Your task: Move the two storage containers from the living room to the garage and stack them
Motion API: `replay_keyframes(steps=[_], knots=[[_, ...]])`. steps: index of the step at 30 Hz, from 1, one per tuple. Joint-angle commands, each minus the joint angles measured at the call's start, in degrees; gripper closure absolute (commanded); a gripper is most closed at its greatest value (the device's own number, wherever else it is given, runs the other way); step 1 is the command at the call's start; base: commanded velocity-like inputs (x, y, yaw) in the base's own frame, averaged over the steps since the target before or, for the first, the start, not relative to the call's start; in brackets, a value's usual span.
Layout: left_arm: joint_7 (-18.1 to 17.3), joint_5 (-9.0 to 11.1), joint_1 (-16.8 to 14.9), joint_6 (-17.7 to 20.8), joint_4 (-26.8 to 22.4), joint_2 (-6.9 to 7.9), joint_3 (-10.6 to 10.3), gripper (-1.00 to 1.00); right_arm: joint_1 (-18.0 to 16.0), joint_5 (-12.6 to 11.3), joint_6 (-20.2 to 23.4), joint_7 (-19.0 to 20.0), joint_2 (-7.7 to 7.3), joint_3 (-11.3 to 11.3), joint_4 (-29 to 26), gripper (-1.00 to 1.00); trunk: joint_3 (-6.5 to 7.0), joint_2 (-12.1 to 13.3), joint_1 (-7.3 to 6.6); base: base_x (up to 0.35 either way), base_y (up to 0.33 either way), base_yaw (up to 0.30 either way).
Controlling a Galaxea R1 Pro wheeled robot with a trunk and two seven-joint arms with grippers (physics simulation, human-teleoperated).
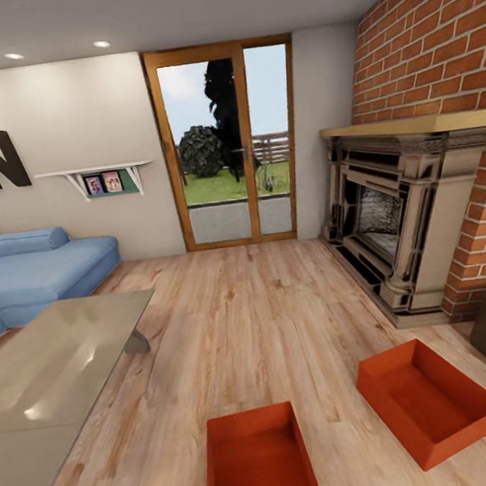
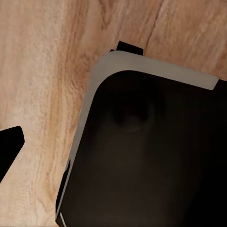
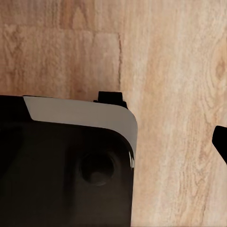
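Two storage containers on the living-room planks: one (image 1: pixel 259 463) at six o'clock, one (image 1: pixel 429 400) at four. Gripper state: both empty. Risk: thin walls slipping under an off-centre pinch.

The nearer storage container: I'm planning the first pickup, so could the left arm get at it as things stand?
Probably yes. The nearer storage container lies open on the wood floor straight ahead, nothing on it; the glass table stands off to the left.

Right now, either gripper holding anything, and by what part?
Nothing held. Both storage containers sit untouched on the wood floor; wrist views show no container, just floor.
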Motion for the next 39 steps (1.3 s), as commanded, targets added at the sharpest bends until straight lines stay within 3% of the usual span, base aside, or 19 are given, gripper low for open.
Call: replay_keyframes(steps=[1, 16, 39], knots=[[0.09, 0.61, 0.00, 0.28, -0.11, 0.00, -0.08, -1.00, -0.05, -0.26, -0.25, 0.02, -0.01, 0.45, 0.09, -1.00, -0.06, -0.03, 0.00, 0.001, 0.174, 0.000], [0.07, 0.62, 0.00, 0.28, -0.17, -0.01, -0.07, -1.00, -0.05, -0.23, -0.18, 0.03, -0.14, 0.51, 0.11, -1.00, -0.06, -0.03, 0.00, 0.000, 0.026, 0.091], [0.24, 0.62, 0.00, 0.32, -0.30, -0.10, -0.07, -1.00, -0.05, -0.20, -0.26, 0.10, -0.18, 0.53, 0.10, -1.00, -0.06, -0.03, 0.00, 0.000, -0.002, 0.004]])
